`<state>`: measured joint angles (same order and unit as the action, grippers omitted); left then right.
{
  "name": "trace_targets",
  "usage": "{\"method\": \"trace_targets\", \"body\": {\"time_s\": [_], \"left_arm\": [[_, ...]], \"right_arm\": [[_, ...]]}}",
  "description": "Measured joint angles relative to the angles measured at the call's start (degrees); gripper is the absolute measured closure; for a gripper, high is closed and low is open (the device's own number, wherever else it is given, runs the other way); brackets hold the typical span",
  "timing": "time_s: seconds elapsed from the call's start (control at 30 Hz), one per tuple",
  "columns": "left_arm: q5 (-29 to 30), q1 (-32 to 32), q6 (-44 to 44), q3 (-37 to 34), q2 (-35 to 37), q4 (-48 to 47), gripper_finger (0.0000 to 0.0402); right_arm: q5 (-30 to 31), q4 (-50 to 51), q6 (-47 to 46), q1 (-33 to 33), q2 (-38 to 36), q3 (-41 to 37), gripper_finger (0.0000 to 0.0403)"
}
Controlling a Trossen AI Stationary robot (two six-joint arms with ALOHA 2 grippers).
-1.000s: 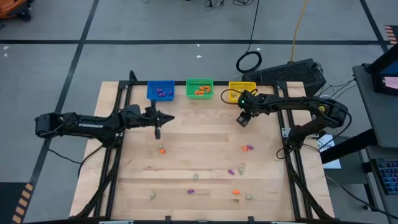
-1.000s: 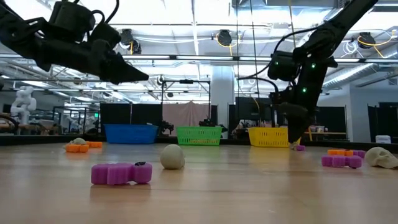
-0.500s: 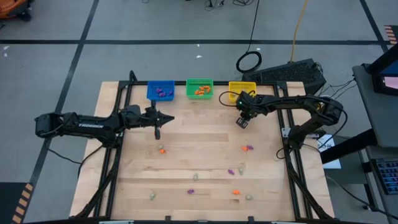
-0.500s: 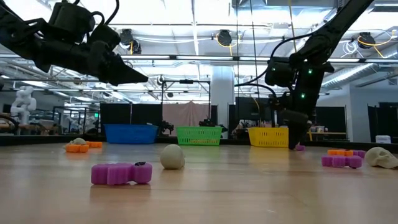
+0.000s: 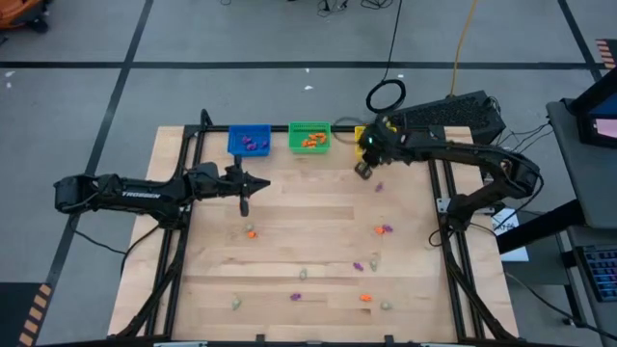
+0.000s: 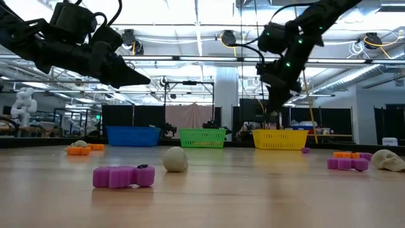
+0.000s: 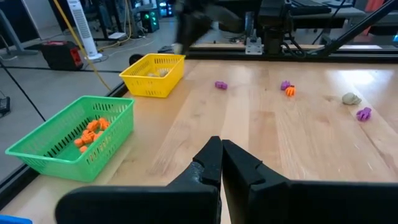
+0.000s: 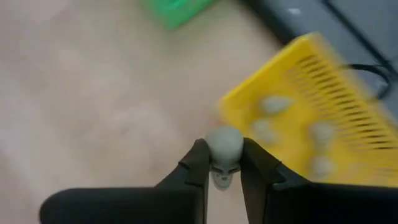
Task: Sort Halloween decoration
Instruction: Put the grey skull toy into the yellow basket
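Note:
My right gripper (image 5: 364, 170) hangs in the air beside the yellow bin (image 8: 323, 118), shut on a pale grey skull trinket (image 8: 224, 149). Several pale trinkets lie inside that bin. My left gripper (image 5: 243, 202) is shut and empty, held above the table's left half; it also shows in the left wrist view (image 7: 221, 163). Purple, orange and pale trinkets lie scattered on the near half of the table, such as a purple one (image 5: 386, 229), an orange one (image 5: 250, 232) and a pale one (image 5: 302, 274). The blue bin (image 5: 249, 140) holds purple pieces, the green bin (image 5: 309, 136) orange ones. My right gripper pinches the skull trinket by its two sides (image 8: 231, 144) between the two fingers, at their free ends. The skull is lifted clear of the table and the bin.
The three bins stand in a row along the table's far edge. A purple trinket (image 5: 379, 187) lies on the table near the yellow bin. A black frame runs along the table's left and right sides. A keyboard (image 5: 453, 111) lies off the table's right side, toward the near half.
My right gripper has risen and moved toward the table's far edge and left, from over the wood near the purple trinket to beside the yellow bin, carrying the skull trinket.

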<state>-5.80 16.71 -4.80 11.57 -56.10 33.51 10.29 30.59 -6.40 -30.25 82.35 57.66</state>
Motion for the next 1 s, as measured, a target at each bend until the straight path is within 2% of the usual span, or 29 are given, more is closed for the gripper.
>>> {"method": "trace_targets", "body": {"time_s": [0.2, 0.43, 0.73, 1.0], "left_arm": [[0.02, -0.36, 0.02, 0.0, 0.0, 0.03, 0.0391], [0.01, -0.35, -0.02, 0.0, 0.0, 0.3, 0.0391], [0.02, -0.35, 1.4, 0.0, 0.0, 0.2, 0.0391], [0.02, -0.33, 1.47, 0.02, 0.0, -0.39, 0.0391]], "right_arm": [[-0.1, 1.83, 0.99, -8.12, 6.77, 8.15, 0.0368], [-5.93, 2.73, 3.09, -15.94, 18.09, 11.45, 0.0368], [-6.03, 2.82, 3.6, -17.75, 22.92, 12.38, 0.0363], [-5.71, 2.52, 2.64, -18.13, 22.82, 12.39, 0.0323]]}}
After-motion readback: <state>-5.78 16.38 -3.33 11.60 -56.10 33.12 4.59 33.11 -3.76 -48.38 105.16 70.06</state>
